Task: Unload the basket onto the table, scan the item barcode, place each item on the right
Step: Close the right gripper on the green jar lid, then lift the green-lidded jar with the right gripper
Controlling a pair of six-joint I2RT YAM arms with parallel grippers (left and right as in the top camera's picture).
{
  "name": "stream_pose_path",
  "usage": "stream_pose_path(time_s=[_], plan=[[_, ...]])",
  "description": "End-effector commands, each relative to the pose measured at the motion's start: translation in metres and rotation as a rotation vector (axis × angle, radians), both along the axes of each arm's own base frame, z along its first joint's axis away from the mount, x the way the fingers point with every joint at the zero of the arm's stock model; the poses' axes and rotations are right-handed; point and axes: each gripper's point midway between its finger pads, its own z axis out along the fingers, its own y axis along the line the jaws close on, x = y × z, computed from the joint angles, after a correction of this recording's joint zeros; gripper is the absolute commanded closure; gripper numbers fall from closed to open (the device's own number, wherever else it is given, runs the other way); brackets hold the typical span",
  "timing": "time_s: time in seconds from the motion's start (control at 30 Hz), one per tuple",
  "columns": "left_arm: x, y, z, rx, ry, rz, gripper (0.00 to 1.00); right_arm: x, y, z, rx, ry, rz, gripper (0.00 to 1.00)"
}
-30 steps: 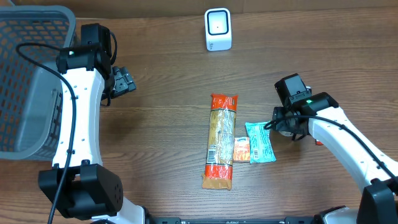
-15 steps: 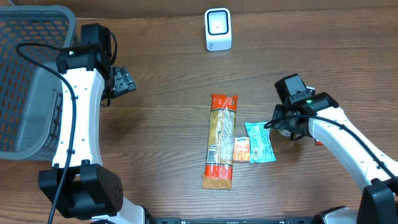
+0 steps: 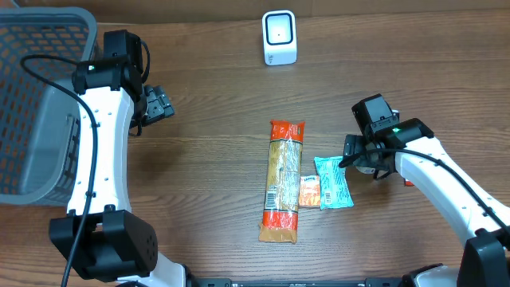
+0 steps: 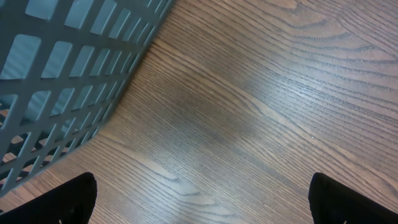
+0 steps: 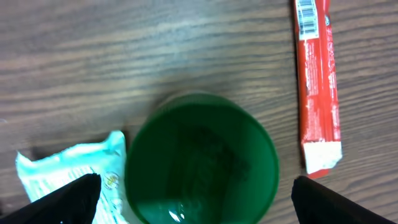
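Overhead view: the wooden worktop (image 3: 207, 159) carries everything. A grey mesh basket (image 3: 40, 104) sits at its far left edge, with the left arm (image 3: 103, 143) beside it. The left jaws are released, spread wide over bare wood close to the basket's wall, with nothing between them. The right arm (image 3: 446, 179) reaches in from the right side. A long orange-ended package (image 3: 284, 182) lies lengthwise in the middle. The white scanner (image 3: 280, 37) stands upright at the back edge, well apart from the packages. A teal packet (image 3: 332, 182) lies near the long package's right side, with a small orange packet (image 3: 310, 191) tucked between them. In the right wrist view, the right jaws are released around a round green tub (image 5: 202, 158), with a gap showing on each side. The tub sits on the worktop just beside the teal packet. A red bar (image 5: 317, 81) with a barcode at one end lies near the tub's other side.
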Motion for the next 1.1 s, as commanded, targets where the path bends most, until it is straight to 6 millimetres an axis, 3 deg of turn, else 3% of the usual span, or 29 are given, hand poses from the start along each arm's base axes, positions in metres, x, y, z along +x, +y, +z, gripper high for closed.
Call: stream_pose_path(time_s=[0.0, 0.23, 0.47, 0.83, 1.07], plan=[[0.004, 0.001, 0.006, 0.005, -0.011, -0.019, 0.00, 0.006, -0.006, 0.000, 0.021, -0.028, -0.093, 0.00], [0.004, 0.001, 0.006, 0.005, -0.011, -0.019, 0.00, 0.009, -0.005, -0.003, 0.027, -0.023, -0.071, 0.03], [0.004, 0.001, 0.006, 0.005, -0.011, -0.019, 0.00, 0.015, -0.003, -0.002, 0.036, -0.051, -0.069, 0.14], [0.004, 0.001, 0.006, 0.005, -0.011, -0.019, 0.00, 0.009, -0.005, -0.005, 0.024, -0.025, -0.057, 0.14], [0.004, 0.001, 0.006, 0.005, -0.011, -0.019, 0.00, 0.007, -0.006, -0.019, 0.024, -0.034, -0.042, 0.14]])
